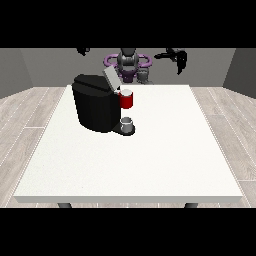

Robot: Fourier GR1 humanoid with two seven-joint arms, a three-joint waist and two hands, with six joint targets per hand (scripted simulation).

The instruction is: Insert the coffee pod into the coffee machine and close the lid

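A black coffee machine [95,107] stands on the large white table [150,160], in the far left part of it. Its grey lid [110,78] is raised and tilted up toward the far side, so the top is open. At the right front of the machine there is a red part [127,101] with a small pale top; this may be the coffee pod sitting in its slot, but I cannot tell for sure. Below it a small grey cup [127,122] stands on the dark base of the machine.

No brand, label or writing can be read on the machine or on any other thing.

The robot [128,62] is at the far edge of the table, behind the machine. The hand at the view's right [177,56] is held up high, well apart from the machine and above the far right of the table; its fingers are spread wide and hold nothing. The hand at the view's left [83,50] is also high, and only a small dark piece of it shows at the top of the scene. I cannot tell whether it is released or clenched.
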